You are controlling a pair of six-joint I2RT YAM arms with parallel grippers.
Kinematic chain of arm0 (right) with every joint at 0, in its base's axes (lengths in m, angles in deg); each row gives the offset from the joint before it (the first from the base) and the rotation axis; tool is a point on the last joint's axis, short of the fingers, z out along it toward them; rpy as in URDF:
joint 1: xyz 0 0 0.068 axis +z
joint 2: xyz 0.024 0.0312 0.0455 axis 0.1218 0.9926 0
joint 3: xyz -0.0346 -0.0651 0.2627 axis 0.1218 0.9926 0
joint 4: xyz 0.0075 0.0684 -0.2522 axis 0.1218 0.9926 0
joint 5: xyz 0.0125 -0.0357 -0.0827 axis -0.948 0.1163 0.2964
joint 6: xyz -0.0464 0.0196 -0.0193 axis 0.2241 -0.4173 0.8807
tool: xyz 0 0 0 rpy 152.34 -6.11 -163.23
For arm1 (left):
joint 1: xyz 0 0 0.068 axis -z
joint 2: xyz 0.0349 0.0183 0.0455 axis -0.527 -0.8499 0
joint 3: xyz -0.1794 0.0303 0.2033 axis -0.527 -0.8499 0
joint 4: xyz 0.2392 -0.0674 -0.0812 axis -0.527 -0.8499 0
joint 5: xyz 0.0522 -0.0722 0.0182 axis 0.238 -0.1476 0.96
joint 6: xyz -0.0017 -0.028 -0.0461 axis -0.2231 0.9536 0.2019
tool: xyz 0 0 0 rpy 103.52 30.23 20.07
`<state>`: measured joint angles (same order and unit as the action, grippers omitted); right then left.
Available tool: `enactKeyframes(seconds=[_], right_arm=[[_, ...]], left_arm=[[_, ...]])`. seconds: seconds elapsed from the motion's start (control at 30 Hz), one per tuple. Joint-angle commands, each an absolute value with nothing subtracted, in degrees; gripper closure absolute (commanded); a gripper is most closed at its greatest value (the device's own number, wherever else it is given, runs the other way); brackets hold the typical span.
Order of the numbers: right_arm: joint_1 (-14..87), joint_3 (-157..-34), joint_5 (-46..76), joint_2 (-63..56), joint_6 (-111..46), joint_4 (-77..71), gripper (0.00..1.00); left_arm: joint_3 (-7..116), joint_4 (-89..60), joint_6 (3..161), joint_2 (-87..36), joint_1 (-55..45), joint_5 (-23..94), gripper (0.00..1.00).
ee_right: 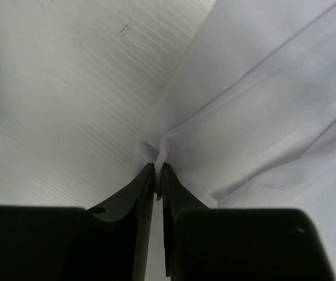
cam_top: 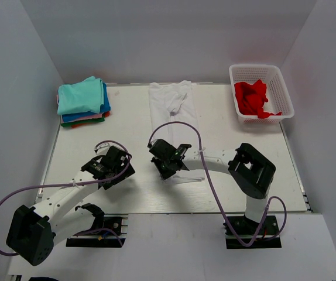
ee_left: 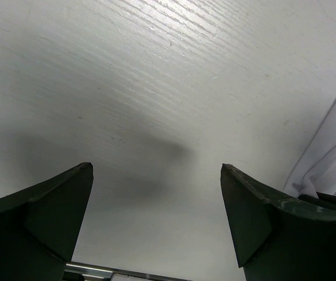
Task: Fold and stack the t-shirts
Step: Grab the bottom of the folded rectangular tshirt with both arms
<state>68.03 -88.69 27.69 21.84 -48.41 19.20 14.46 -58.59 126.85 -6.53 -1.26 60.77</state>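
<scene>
White t-shirt (cam_top: 171, 105) lies as a long strip down mid-table. We have our right gripper (ee_right: 158, 171) pinched tight on its near edge, presumably to lift that end and fold it over. Our left gripper (ee_left: 156, 170) hangs wide open above the table (ee_left: 127, 70) just beside the cloth, probably ready to assist.

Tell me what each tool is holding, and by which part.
The right tool is shut on the white shirt, pinching a fold at its edge. The left tool is open and holds nothing.
</scene>
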Motion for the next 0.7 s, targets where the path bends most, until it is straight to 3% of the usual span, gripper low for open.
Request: enactKeyframes(seconds=[0.0,0.13,0.27,0.33,0.43,0.67], right_arm=[[67.9,-88.1,29.4,18.0,-50.1,17.9,0.85],[68.1,-87.4,29.2,17.6,-50.8,17.8,0.78],[67.9,-87.5,28.0,18.1,-50.9,17.7,0.59],[67.8,-87.5,27.5,18.4,-50.9,17.6,0.6],[67.7,-87.0,27.4,18.3,-51.6,17.5,0.76],[67.7,-86.1,28.1,16.8,-52.5,17.4,0.72]], left_arm=[[14.3,-57.5,127.4,-5.3,-1.5,60.3,0.0],[14.3,-57.0,126.8,-5.3,-1.5,59.7,0.0],[14.9,-57.0,126.8,-5.3,-1.5,59.2,0.0],[14.9,-57.0,126.8,-5.3,-1.5,59.2,0.0],[14.9,-57.0,126.8,-5.3,-1.5,59.2,0.0],[14.9,-55.8,126.3,-5.3,-1.5,58.5,0.0]])
